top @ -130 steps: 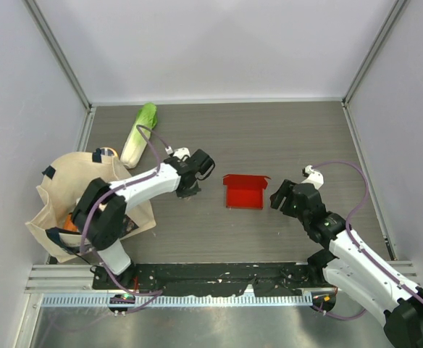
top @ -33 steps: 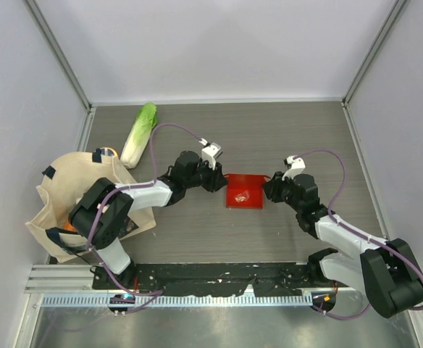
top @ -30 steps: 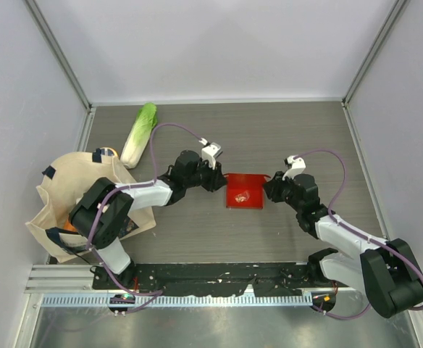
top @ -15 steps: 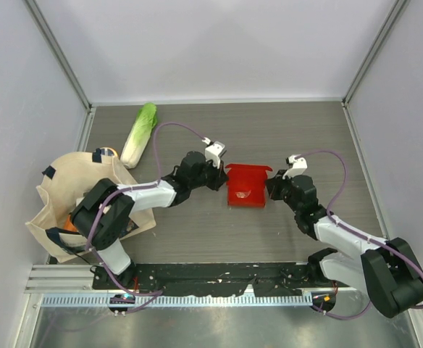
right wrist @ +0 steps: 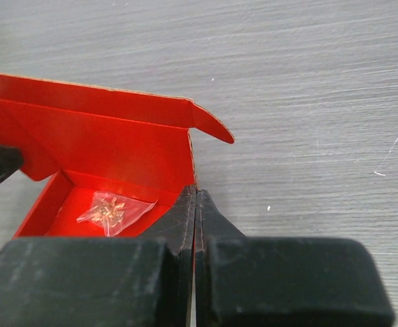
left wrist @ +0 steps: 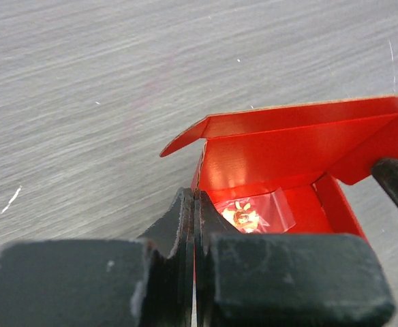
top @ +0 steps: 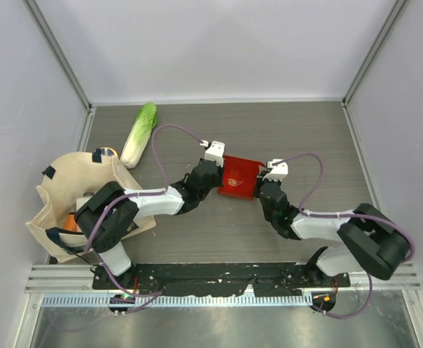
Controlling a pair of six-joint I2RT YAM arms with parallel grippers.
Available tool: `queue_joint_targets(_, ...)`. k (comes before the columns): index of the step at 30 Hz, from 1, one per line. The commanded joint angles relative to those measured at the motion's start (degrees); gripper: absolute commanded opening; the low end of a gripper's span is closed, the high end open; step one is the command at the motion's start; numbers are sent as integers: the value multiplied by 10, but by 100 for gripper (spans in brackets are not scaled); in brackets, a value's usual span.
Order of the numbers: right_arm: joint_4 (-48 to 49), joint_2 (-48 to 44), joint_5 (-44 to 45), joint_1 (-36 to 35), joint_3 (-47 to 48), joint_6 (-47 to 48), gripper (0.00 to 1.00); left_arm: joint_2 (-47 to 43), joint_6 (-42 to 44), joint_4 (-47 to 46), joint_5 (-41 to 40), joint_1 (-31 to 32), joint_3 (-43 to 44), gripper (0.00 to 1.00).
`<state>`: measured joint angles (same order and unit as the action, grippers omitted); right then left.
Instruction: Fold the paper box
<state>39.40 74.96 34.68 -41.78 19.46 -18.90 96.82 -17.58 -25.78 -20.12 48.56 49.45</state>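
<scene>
Creases run across the paper box [top: 240, 176], which from above is a bright red, open-topped tray lying slightly askew near the middle of the bench [top: 306, 138]. It sits between the left claw [top: 221, 181] and the right claw [top: 258, 187], each touching one side. The fingertips are too small here to judge.

From the left wrist, the paper box [left wrist: 287, 157] has its far flap raised and a corner tab folded out. A clear packet [left wrist: 253, 212] holding something golden lies on its floor. The left claw [left wrist: 194, 204] is closed tight, with the near side wall pinched between its fingers. They hide the lower part of that wall.

From the right wrist, the paper box [right wrist: 103, 153] shows the same raised flap and the packet [right wrist: 114, 210]. The right claw [right wrist: 194, 201] is likewise clamped on the opposite wall, with the box's near corner hidden behind it.
</scene>
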Motion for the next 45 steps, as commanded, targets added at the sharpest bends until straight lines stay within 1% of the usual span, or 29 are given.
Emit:
queue_joint_targets(1,123,67,166,-27,35,3,1,11,-14,-84,-74,0,6,0)
queue_joint_targets(6,173,106,222,-65,37,7,1,27,-30,-124,-59,0,-11,0)
queue_joint_targets(12,261,152,268,-102,13,18,1,22,-78,-218,-26,0,-69,0)
queue_joint_targets(19,318,197,279,-131,-8,21,1,13,-96,-212,-9,7,-92,0)
queue_joint_targets(21,332,203,266,-132,-14,26,1,3,-97,-197,0,7,-91,2)
queue_joint_targets(23,330,197,248,-133,-24,28,1,-7,-98,-161,8,6,-87,4)
queue_joint_targets(26,323,178,228,-133,-36,37,1,-12,-93,-135,20,7,-80,9)
queue_joint_targets(30,317,169,191,-133,-41,54,1,-6,-93,-125,33,7,-71,9)
queue_joint_targets(34,305,164,160,-133,-36,47,1,5,-104,-125,61,6,-64,6)
queue_joint_targets(40,303,170,138,-133,-20,40,1,22,-135,-139,104,7,-54,5)
queue_joint_targets(44,301,167,149,-133,-19,49,1,17,-127,-132,101,7,-54,8)
queue_joint_targets(45,286,155,157,-133,-21,49,1,14,-124,-127,98,6,-57,9)
